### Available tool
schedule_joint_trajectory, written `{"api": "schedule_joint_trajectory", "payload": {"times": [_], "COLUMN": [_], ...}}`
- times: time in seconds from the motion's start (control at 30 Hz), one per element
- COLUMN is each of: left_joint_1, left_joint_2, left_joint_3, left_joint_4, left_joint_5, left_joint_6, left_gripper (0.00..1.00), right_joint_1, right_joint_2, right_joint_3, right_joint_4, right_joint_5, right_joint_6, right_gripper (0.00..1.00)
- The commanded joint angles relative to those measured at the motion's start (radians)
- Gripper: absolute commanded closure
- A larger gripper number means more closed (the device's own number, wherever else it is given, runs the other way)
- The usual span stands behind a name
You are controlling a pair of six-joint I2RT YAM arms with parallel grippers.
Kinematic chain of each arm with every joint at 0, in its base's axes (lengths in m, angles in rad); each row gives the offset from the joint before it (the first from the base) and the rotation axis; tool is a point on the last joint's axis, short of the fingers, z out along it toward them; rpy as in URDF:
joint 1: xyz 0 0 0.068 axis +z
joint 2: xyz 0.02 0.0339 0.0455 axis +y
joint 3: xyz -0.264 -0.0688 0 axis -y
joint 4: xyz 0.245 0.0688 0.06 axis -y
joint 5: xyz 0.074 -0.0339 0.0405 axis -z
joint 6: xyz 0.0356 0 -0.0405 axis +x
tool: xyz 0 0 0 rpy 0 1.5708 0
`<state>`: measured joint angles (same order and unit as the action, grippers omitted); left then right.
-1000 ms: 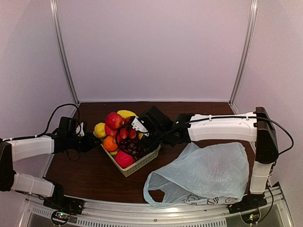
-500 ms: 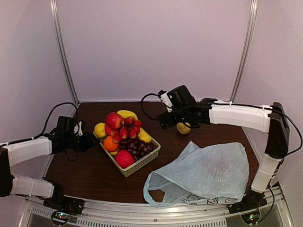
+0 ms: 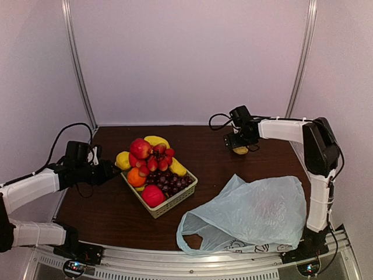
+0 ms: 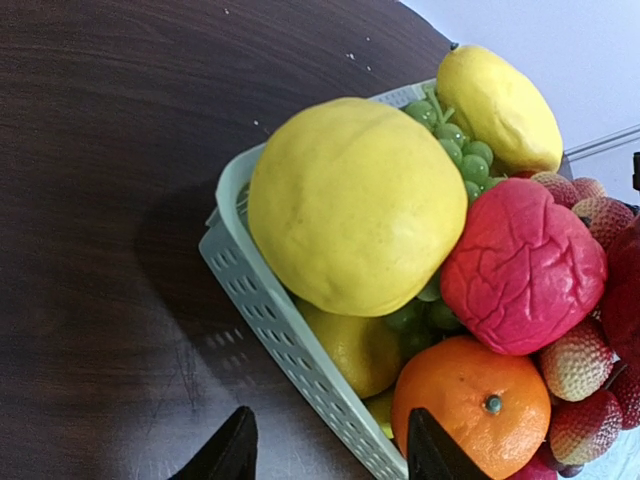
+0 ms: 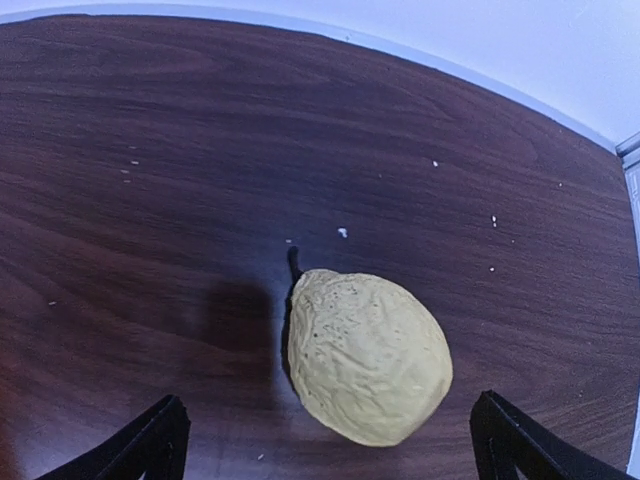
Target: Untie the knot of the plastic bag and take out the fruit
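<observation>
While the R gripper (image 3: 238,142) is hovering over the far-right part of the table (image 3: 105,216), its fingers are standing wide apart, gripping nothing. A small lumpy yellow fruit (image 5: 368,357) is lying on the wood below and between them, touching neither. L gripper (image 3: 109,172) is sitting just beside the basket (image 4: 262,300), left side, fingers part-spread, clamping nothing. Other fruit is sitting heaped in the basket, incl. a large yellow pc (image 4: 350,205). Plastic bag (image 3: 256,213) is lying slack at front right, mouth gaping leftward, well apart from both grippers.
</observation>
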<state>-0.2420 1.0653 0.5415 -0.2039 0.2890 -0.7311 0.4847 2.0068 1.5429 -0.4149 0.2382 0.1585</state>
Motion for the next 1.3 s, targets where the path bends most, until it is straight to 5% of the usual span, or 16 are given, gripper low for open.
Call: {"api": "schedule_joint_trajectory", "payload": {"times": [0.0, 0.23, 0.5, 0.7, 0.97, 1.27], "left_joint_1": [0.007, 0.007, 0.007, 0.007, 0.006, 0.004], "left_joint_2": [-0.021, -0.042, -0.098, -0.118, -0.150, -0.117], "left_joint_3": [0.016, 0.010, 0.040, 0.072, 0.062, 0.010], "left_joint_4": [-0.024, -0.049, -0.129, -0.164, -0.134, -0.062], "left_joint_5": [-0.023, -0.027, -0.061, -0.043, 0.108, 0.216], "left_joint_6": [0.013, 0.001, 0.023, 0.037, 0.078, 0.059], "left_gripper": [0.48, 0.48, 0.47, 0.47, 0.47, 0.48], "right_joint_1": [-0.075, -0.152, -0.172, -0.173, -0.106, 0.143], "right_joint_2": [0.101, 0.292, 0.240, 0.095, -0.247, -0.456], "right_joint_3": [0.091, 0.299, 0.220, 0.197, 0.019, -0.291], "right_joint_4": [-0.017, -0.106, -0.082, -0.100, -0.034, 0.331], "right_joint_5": [-0.073, -0.041, -0.067, -0.099, -0.294, -0.404], "right_joint_6": [-0.077, -0.105, -0.102, -0.110, -0.036, 0.178], "right_gripper": [0.01, 0.04, 0.39, 0.55, 0.58, 0.57]}}
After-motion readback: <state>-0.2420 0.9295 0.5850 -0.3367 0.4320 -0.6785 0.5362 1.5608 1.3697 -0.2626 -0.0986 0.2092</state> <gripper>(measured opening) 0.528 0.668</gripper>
